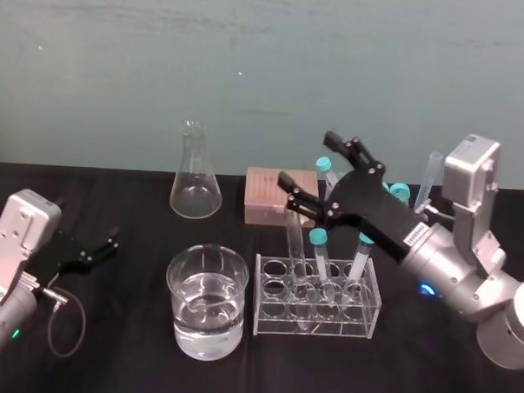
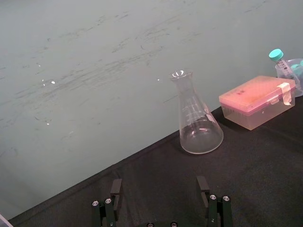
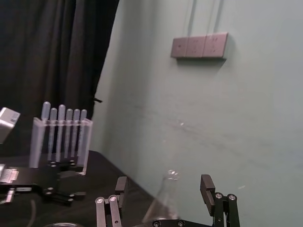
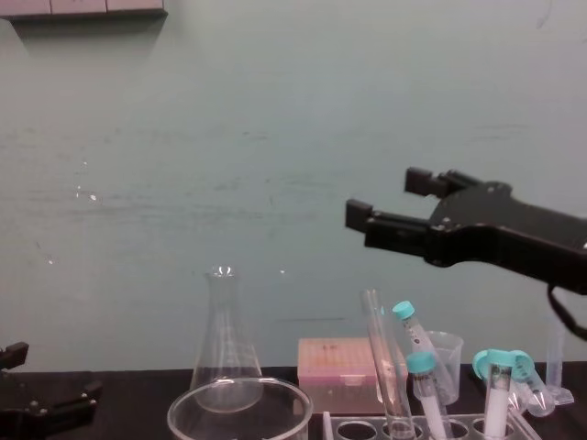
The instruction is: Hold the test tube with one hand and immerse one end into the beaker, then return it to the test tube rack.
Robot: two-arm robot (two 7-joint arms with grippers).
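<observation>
Head, right gripper: fingers spread wide, empty, raised above the rack.
Head, tube: stands in the rack near its left end, leaning slightly, below the right gripper and clear of it.
Head, beaker: part full of clear liquid, just left of the rack.
Head, left gripper: low at the table's left side, well apart from the beaker.
Left wrist: left gripper's fingers apart, nothing between; flask beyond.
Right wrist: right gripper's fingers apart, nothing held.
Chest: right gripper above the tube's rim, not touching.
</observation>
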